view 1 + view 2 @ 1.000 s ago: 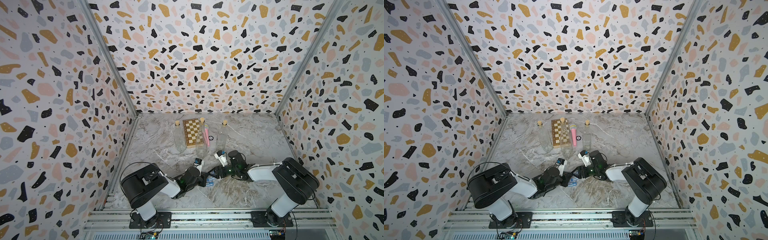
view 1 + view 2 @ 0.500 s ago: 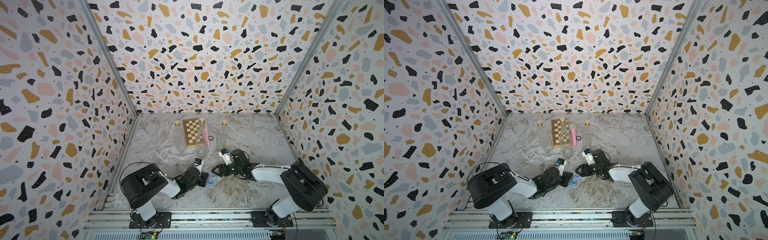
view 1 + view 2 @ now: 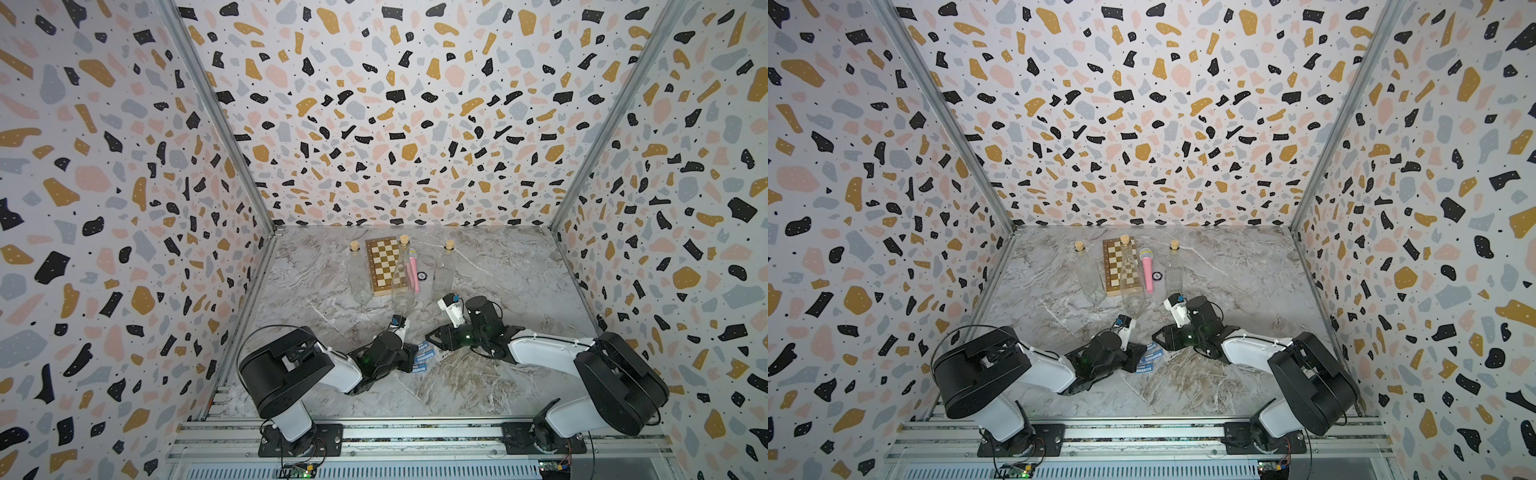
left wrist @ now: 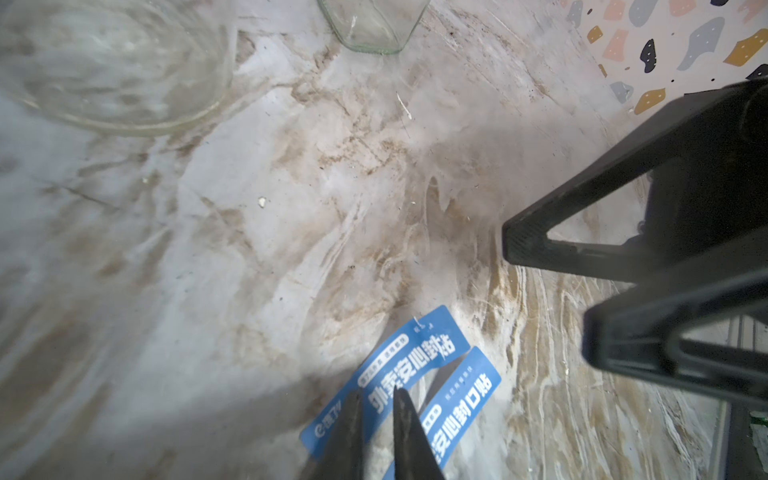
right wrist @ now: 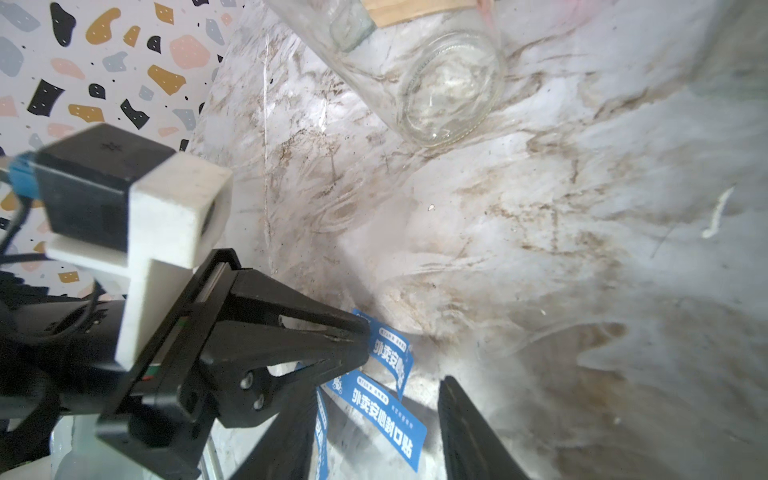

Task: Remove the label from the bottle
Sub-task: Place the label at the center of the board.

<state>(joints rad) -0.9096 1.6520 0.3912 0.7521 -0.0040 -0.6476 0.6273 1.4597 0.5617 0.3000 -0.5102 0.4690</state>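
Well in front of the board [image 3: 384, 266], low over the bench [image 3: 478, 386], the two tools meet almost tip to tip. The left tool [image 4: 377, 409] is clenched on a blue label [image 4: 409, 365] strip. A second strip [image 4: 461, 403] lies just beside it on the bench. The right tool [image 4: 548, 295] is spread, one finger either side of that second strip in the right wrist view (gripping nothing).

No bottle shows under the strips, so the peel itself looks done. The step in hand seems to be getting the sticky strips clear of the tool. Next, I judge, the right tool must close on a free end and draw it away while the left lets go.

The white print reads 外卖安心封口贴; the smaller text is too small to read. Beside and just in front of the board stand three bare, corked bottles [image 3: 401, 286].
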